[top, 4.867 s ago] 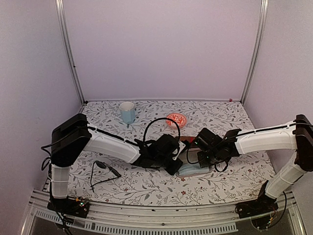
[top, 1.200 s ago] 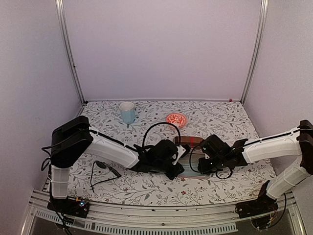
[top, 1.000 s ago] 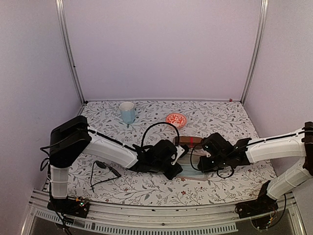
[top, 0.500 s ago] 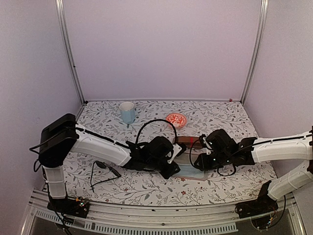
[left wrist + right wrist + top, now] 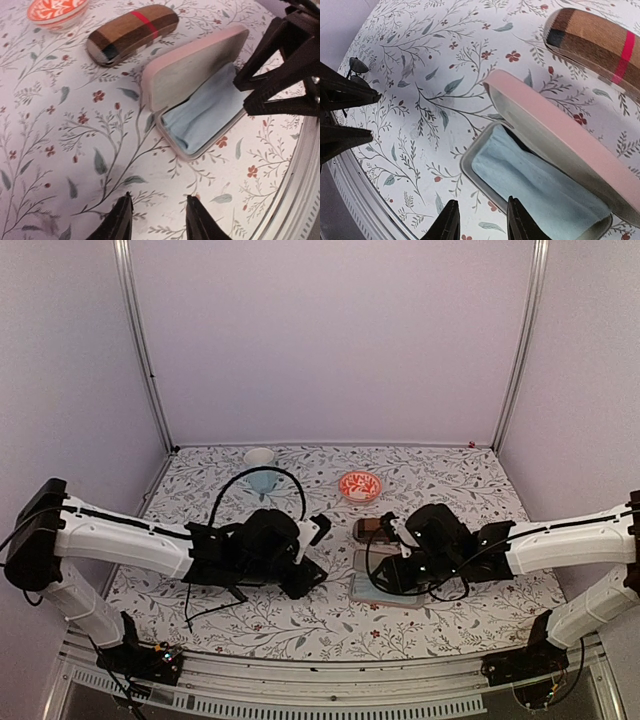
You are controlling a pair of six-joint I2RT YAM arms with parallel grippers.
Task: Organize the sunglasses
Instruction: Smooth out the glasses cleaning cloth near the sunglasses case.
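The black sunglasses lie on the table at the near left, partly under my left arm; a lens shows in the right wrist view. The pinkish see-through pair is out of view. The pink case lies open between my grippers, with a light blue cloth inside. My left gripper is open and empty, just left of the case. My right gripper is open and empty, hovering over the case's near end. In the top view, the left gripper and right gripper face each other across the case.
A brown case with a red band lies shut just behind the pink case. An orange patterned bowl and a pale blue cup stand further back. The table's metal front rail runs along the near edge.
My left arm has drawn back to the left, away from the pink case. The case now lies open with its lid up. My right gripper has shifted a little left over it.
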